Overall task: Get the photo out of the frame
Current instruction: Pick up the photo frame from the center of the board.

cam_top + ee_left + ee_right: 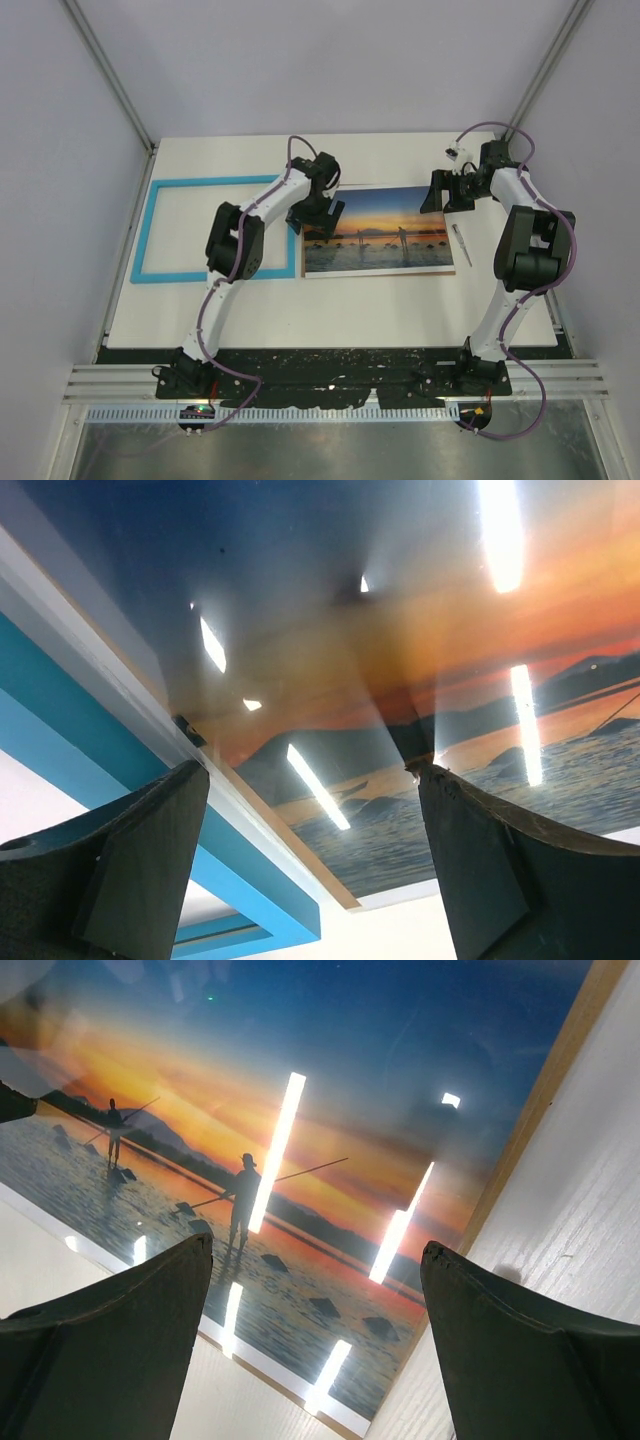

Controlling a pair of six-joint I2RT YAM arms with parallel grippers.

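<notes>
The photo (385,235) lay flat on the surface (400,310), outside the frame (142,232) and just to its right, with its long axis running left to right across the overhead view. The frame held nothing: only bare surface showed inside its blue border. The left jaws stood open and empty above the photo's left short edge, close to where the frame's right side ran beside it. The right jaws, also open and empty, hung over the far right corner, where a brown strip (560,1090) edged the print. The two arms looked about equally near the photo, one at each end. Judged from this layout, the photo was already out, so any next move would probably be a retreat.
</notes>
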